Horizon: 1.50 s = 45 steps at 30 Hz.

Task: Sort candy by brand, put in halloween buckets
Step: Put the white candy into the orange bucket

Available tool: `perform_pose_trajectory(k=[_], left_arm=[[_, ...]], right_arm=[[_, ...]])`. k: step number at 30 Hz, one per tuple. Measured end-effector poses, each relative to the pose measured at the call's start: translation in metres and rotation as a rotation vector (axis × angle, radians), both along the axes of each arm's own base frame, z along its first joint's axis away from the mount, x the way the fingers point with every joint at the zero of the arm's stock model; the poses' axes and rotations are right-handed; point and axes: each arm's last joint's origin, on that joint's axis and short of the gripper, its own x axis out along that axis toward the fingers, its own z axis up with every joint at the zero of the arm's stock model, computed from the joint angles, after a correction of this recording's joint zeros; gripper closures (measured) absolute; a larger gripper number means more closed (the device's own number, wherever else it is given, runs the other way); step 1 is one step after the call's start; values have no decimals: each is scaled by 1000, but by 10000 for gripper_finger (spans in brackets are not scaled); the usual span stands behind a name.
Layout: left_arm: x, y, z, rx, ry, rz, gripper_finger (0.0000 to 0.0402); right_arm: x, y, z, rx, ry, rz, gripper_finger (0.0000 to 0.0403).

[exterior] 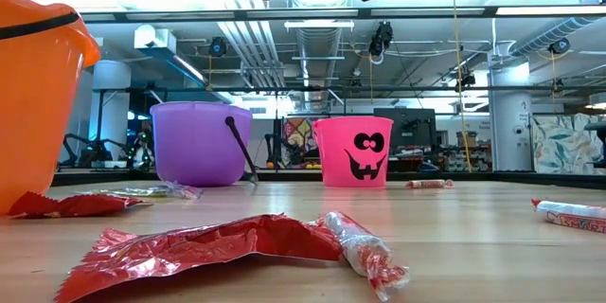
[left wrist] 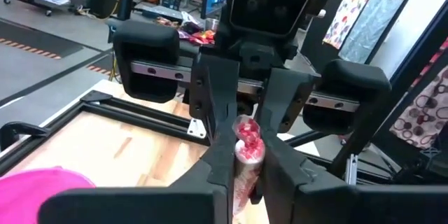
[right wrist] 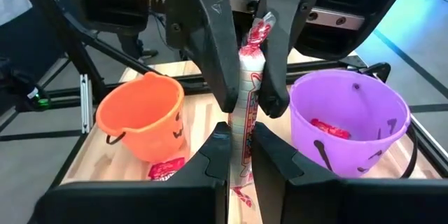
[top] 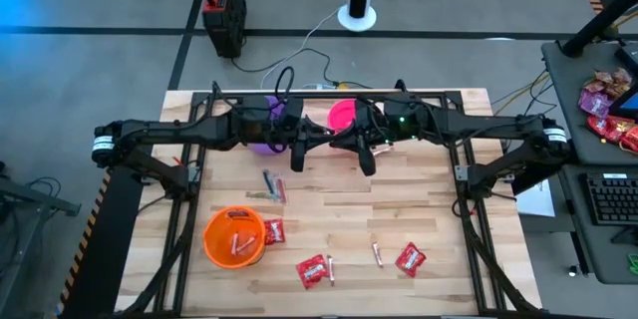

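Gripping candy stick (right wrist: 245, 122) mid-length, both grippers' fingers (right wrist: 211, 49) were closed above pink bucket (top: 344, 116); wrapper light, crinkly, slippery.

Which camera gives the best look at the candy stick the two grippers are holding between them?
The right wrist view: the candy stick stands full length between both grippers. The left wrist view shows only its twisted end and part of its body; the high and low views hide it.
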Motion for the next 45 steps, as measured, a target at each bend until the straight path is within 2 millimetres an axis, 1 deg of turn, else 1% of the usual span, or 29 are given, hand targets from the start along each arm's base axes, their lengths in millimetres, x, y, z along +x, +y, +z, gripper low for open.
perform_pose_trajectory(k=[3,5,10,12,15,18,21,24,27,31,35,37,39,41,45], left_arm=[[0,0,0,0,2,3,368],[0,0,-1,-1,7,4,366],[-5,0,0,-5,36,6,376],[-10,-1,1,-8,56,6,376],[-20,-2,5,-19,134,4,376],[-42,-9,19,-39,287,-16,376],[-72,-23,34,-63,491,-54,376],[-99,-44,41,-124,671,-94,376],[-118,-69,40,-168,776,-161,376],[-130,-107,25,-186,851,-230,376],[-136,-141,0,-192,938,-261,376],[-137,-155,-15,-196,992,-258,376],[-137,-162,-31,-203,1042,-208,366],[-136,-164,-44,-206,1080,-177,347],[-134,-165,-60,-206,1129,-147,315]], right_arm=[[2,0,-2,1,4,0,374],[2,-1,-2,21,8,-7,358],[1,-4,-6,111,47,-49,289],[1,-4,-6,115,54,-51,262],[0,-4,-6,115,52,-51,228],[0,-6,-6,116,55,-54,206],[-1,-9,-8,118,76,-66,195],[-4,-12,-12,125,124,-80,191],[-6,-15,-16,124,171,-88,193],[-9,-16,-22,135,229,-99,193],[-9,-16,-25,149,258,-104,192],[-8,-17,-26,151,264,-105,193],[-8,-17,-28,149,271,-104,193],[-6,-18,-29,151,271,-106,193],[-5,-19,-32,177,290,-121,193]])
